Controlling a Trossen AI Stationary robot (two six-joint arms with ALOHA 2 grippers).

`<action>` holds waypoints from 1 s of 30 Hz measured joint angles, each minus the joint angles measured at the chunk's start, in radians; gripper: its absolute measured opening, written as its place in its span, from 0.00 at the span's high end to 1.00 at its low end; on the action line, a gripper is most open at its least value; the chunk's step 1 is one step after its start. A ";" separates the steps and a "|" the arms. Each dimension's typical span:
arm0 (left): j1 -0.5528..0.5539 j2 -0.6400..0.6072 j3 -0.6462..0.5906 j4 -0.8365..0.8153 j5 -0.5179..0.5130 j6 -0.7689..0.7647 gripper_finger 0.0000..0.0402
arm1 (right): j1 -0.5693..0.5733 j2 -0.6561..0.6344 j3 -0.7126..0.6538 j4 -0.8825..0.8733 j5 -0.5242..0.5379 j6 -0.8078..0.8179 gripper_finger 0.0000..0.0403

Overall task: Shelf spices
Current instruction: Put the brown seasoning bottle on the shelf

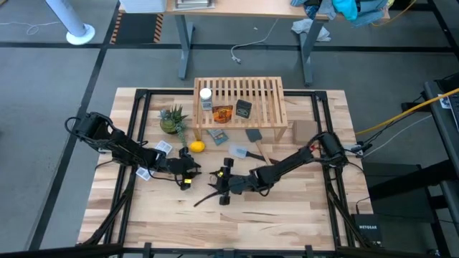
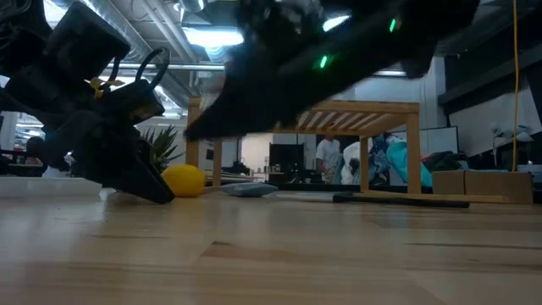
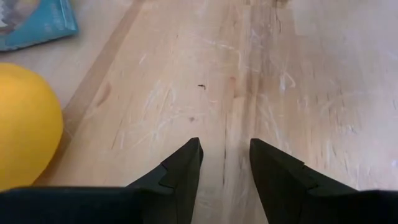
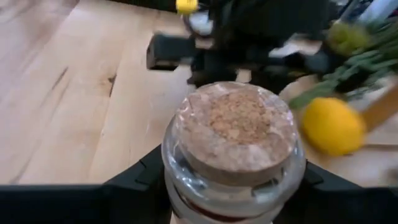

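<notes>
1 small cork-stoppered glass jar (image 4: 233, 149) sits pinched in our right gripper (image 4: 230, 180); light, slippery, fragile, best held mid-body; left gripper (image 3: 225, 163) spread, empty.

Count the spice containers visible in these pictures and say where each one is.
4. On the shelf: white-capped jar, orange container, black square container. The cork-stoppered glass jar is held in the right tool over the table. Others may be hidden.

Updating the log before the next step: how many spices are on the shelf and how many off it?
On the shelf: 3, the white-capped jar, orange one, black one.
Off it: 1, the cork-topped glass jar in the right claw.
Total: 4.
</notes>
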 joint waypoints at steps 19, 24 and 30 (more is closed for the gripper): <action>-0.006 0.003 -0.003 0.028 -0.005 0.057 0.66 | 0.118 -0.425 0.000 -0.810 0.549 -0.044 0.54; -0.025 0.004 -0.004 0.036 -0.011 0.057 0.66 | 0.119 -0.509 0.000 -1.160 0.691 0.163 0.54; -0.032 0.004 -0.004 0.042 -0.006 0.057 0.66 | 0.119 -0.618 0.000 -1.529 0.757 0.507 0.54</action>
